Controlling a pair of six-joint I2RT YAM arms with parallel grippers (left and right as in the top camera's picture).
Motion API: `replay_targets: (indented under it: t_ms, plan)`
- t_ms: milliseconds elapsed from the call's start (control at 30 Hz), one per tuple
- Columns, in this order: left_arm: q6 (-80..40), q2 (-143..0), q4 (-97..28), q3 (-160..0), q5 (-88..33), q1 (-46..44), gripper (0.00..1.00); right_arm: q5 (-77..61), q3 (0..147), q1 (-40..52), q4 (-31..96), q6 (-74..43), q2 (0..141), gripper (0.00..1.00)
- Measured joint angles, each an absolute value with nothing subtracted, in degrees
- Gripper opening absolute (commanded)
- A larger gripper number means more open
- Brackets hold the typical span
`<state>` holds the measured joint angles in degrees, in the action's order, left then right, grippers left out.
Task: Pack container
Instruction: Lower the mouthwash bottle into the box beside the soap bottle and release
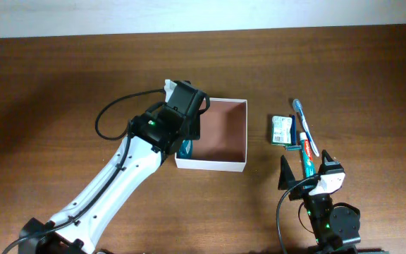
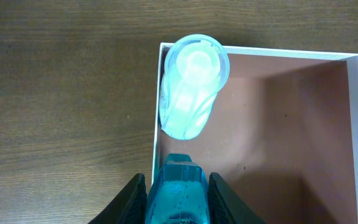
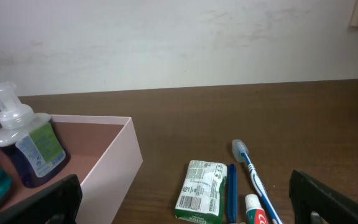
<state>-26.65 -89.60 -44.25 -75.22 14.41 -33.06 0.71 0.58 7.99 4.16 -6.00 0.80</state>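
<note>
**A:** Teal bottle (image 2: 178, 193) clamped in left gripper (image 2: 178, 182), over the left wall of the container (image 2: 278, 53), which sits between the arms. Why there?

**B:** Probably to stand it beside pump bottle (image 2: 191, 87). Right gripper (image 3: 188, 202) hangs with its jaws spread near toothbrush (image 3: 253, 177).

Brown wooden table (image 1: 48, 85) with container (image 1: 211, 164), green-and-white packet (image 1: 281, 130), toothbrush (image 1: 305, 128), toothpaste tube (image 1: 306, 159).

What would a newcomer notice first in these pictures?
The left gripper grips a teal bottle at the left side of the white-walled container, where a pump bottle stands in a corner. On the table to its right lie a green-and-white packet, a toothbrush and a toothpaste tube.
</note>
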Motion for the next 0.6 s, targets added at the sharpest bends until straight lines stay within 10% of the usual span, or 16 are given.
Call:
replay_targets:
  t_ms: [600]
  plan:
    - [-26.65, -91.83, -43.88, -75.22, 14.61, -33.06, 0.21, 0.71, 0.58, 7.99, 4.16, -6.0, 0.78, 0.98]
